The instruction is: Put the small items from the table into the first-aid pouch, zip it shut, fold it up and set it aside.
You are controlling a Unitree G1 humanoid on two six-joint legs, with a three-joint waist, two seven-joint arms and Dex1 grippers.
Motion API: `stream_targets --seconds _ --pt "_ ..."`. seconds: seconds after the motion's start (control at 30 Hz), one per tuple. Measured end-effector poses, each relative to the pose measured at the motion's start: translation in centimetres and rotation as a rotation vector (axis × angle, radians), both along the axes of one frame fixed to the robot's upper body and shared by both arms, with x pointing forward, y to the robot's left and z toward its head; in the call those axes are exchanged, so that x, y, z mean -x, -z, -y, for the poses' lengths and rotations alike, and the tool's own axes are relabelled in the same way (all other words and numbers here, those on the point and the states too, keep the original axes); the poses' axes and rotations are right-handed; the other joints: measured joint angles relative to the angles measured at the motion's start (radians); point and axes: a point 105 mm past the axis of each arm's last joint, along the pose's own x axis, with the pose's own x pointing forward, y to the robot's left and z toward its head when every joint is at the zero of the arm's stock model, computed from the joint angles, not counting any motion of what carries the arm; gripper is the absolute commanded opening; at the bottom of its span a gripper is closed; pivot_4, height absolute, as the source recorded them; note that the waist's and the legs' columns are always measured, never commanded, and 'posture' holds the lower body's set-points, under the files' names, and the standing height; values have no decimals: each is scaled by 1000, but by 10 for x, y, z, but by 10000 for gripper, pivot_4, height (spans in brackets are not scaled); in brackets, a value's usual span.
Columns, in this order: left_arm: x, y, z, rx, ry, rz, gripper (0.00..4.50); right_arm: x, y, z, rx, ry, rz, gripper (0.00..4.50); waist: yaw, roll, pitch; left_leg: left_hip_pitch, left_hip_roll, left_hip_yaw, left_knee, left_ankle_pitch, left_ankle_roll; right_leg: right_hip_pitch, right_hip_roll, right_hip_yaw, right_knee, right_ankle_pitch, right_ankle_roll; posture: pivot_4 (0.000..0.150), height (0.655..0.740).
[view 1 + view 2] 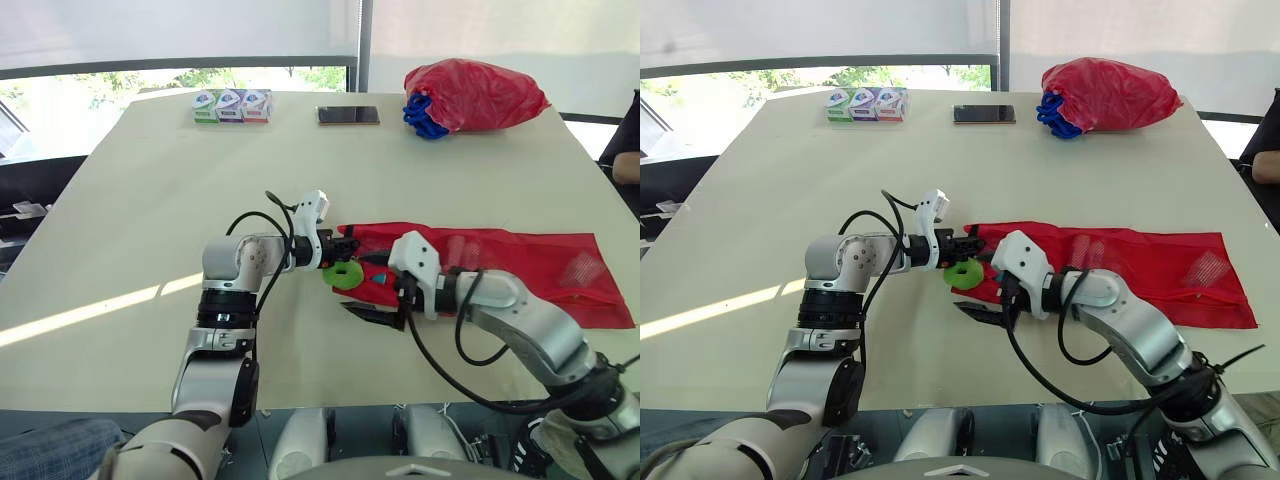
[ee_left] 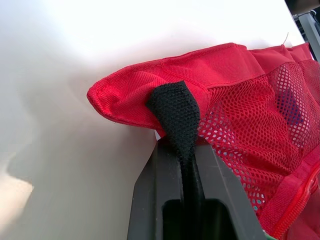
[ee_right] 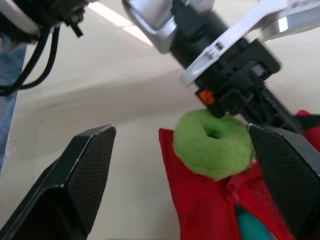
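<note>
Shut tight, my left pincer [image 2: 184, 150] pins the black tab [image 2: 172, 107] of the limp red mesh first-aid pouch [image 1: 500, 255] lying unfolded on the table [image 1: 150, 180], while my right pincer [image 3: 181, 132] gapes before the green roll [image 3: 212, 147] (likely light, squashy; grip its sides) on that end.

Woven red cloth and open mesh on the first-aid pouch [image 2: 235, 65]; coarse black webbing tab [image 2: 175, 107]; fuzzy green ring [image 3: 212, 147]; smooth matt tabletop [image 1: 150, 190].
</note>
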Motion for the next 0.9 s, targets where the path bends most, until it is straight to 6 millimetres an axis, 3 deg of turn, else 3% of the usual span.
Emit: stream_targets --seconds 0.2,0.37,0.47,0.53,0.6,0.87,0.9 --pt "0 0 0 10 -4 -6 315 -14 22 1 81 28 2 45000 0 0 0 0 0 0 0 0 -1 0 0 0 0 0 0 1500 7400" --pt "1 -1 1 18 -3 -14 0 -21 29 3 107 62 8 29137 -1 0 0 0 0 0 0 1 -1 0 0 0 0 0 0 1500 7400" --pt "1 0 0 21 -4 -14 0 -19 31 1 78 68 -13 16601 -2 0 0 0 0 0 0 1 -2 0 0 0 0 0 0 1500 7400" --pt "1 0 -1 21 -5 -14 0 -18 30 1 41 73 -47 5704 -3 0 0 0 0 0 0 1 -2 0 0 0 0 0 0 1500 7400" --pt "1 0 -1 21 -4 -13 0 -17 29 3 18 80 -77 436 -2 0 0 0 0 0 0 1 -2 0 0 0 0 0 0 1500 7400" --pt "1 0 0 19 0 -7 0 -15 25 9 -35 103 -148 436 -1 1 1 0 0 0 -1 1 -2 0 0 0 0 0 0 1500 7400" --pt "1 1 0 20 1 -8 0 -15 25 9 -46 109 -169 7363 -1 1 1 0 0 0 -1 1 -1 0 0 0 0 0 0 1500 7400"
